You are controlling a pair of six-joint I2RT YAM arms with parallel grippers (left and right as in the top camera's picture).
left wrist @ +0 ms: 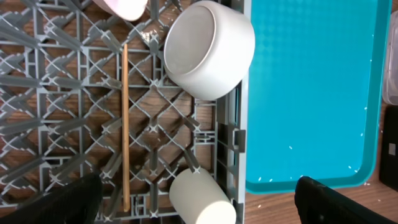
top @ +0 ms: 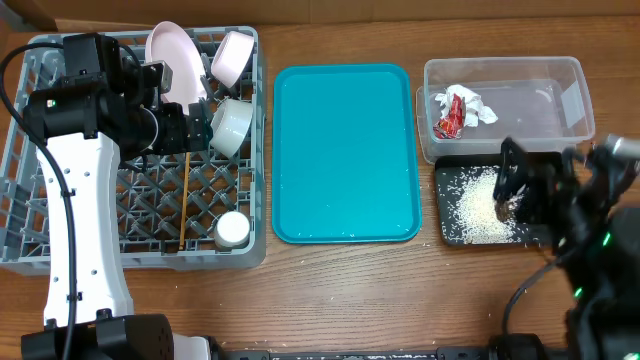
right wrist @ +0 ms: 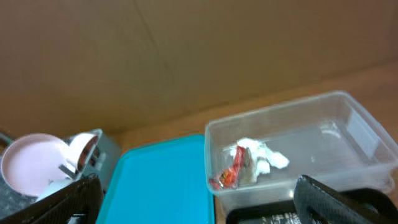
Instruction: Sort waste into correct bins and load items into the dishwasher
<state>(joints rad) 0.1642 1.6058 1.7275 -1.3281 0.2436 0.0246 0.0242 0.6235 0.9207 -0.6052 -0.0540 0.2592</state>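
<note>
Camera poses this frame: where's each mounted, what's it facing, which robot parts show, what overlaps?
Overhead: fixed above the table, looking straight down on dish rack, teal tray, clear tub, black tray; left arm and right arm show.
Left wrist: above the rack, looking down at bowl, white cup, chopstick; left fingers at bottom corners.
Right wrist: by the black tray, facing roughly level across the table at the tub holding the wrapper; right fingers at bottom corners.
Shared: teal tray shows in all three.

dish rack (top: 150,205): matt grey plastic | teal tray (top: 345,150): glossy plastic | tub (top: 575,95): clear plastic | chopstick (left wrist: 125,124): wood
</note>
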